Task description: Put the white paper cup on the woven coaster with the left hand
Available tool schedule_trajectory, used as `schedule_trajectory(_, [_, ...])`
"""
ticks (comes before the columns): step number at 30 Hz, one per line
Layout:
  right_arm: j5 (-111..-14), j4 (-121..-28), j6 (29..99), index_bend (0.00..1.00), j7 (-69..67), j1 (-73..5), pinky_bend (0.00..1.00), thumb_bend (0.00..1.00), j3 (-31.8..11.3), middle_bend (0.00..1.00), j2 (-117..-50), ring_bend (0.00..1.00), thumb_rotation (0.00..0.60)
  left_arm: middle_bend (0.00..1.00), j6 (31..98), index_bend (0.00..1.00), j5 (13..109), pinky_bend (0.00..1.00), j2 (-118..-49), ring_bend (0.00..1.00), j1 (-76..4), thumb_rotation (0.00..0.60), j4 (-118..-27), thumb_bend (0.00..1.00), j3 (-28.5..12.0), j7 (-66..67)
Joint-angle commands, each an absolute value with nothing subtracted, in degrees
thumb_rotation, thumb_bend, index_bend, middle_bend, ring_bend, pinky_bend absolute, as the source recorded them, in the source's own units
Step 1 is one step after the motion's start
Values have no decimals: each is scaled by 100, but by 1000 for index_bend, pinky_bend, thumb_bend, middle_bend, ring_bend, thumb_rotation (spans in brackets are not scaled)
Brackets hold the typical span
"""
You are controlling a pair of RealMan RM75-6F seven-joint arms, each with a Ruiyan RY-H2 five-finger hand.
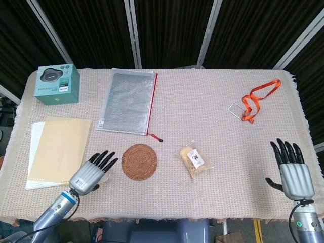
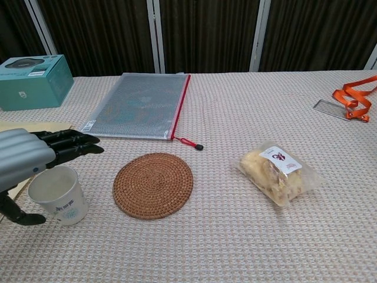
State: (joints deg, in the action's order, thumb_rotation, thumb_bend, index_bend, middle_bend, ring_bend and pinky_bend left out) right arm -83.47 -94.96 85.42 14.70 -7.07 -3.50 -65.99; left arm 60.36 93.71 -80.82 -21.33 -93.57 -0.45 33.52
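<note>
The white paper cup (image 2: 59, 195) stands upright on the cloth, left of the round woven coaster (image 2: 153, 184). In the head view the cup (image 1: 105, 176) is mostly hidden under my left hand (image 1: 92, 173), beside the coaster (image 1: 139, 161). My left hand (image 2: 26, 160) hovers over the cup's near-left side with fingers stretched out above the rim and thumb low beside it, holding nothing. My right hand (image 1: 293, 169) is open near the table's front right edge, far from the cup.
A yellow folder (image 1: 58, 149) lies left of the cup, a teal box (image 1: 57, 83) at the back left. A mesh zip pouch (image 1: 128, 100) sits behind the coaster, a snack bag (image 1: 194, 160) to its right. An orange lanyard (image 1: 255, 98) lies at the back right.
</note>
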Motion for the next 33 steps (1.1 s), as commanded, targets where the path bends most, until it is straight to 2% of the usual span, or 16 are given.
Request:
schedule_trajectory(1, [-8315,-9479,8536,0,1431,-694,0,0,-370,0,-6578,0,600,134,5939,125,9182,273,-8296,80,-2203,600,-9311,44,-123,3780])
schedule_trajectory(4, [-8291,-9471,8533,0,1389,-679,0,0,-389,0,-6557,0,600,292,5878,277,8940,374,-8450,197,-2235,600,-9332,88,-176,4066])
schedule_trajectory(7, [-8270,-9464,8536,0,1373,-669,0,0,-404,0,-6547,0,600,400,5866,365,8837,438,-8512,278,-2259,600,-9336,152,-204,4260])
schedule_trajectory(10, [-8241,-9458,8526,0,1349,-662,0,0,-423,0,-6536,0,600,451,5889,412,8648,477,-8553,319,-2260,600,-9404,236,-232,4524])
schedule_trajectory(13, [-8216,-9451,8507,0,1334,-660,0,0,-438,0,-6530,0,600,461,5915,418,8489,493,-8554,328,-2263,600,-9477,297,-244,4671])
schedule_trajectory(18, [-8192,-9444,8492,0,1318,-653,0,0,-456,0,-6524,0,600,461,5982,418,8365,495,-8509,328,-2295,600,-9609,298,-286,4612])
schedule_trajectory(27, [-8046,-9402,8402,0,1345,-669,0,0,-524,0,-6548,0,600,449,6035,410,8198,492,-8370,325,-2712,600,-10118,237,-822,4430])
schedule_trajectory(33, [-7881,-9346,8328,0,1340,-693,0,0,-609,0,-6559,0,600,444,5825,406,8042,488,-8766,320,-3232,600,-9945,218,-1139,4602])
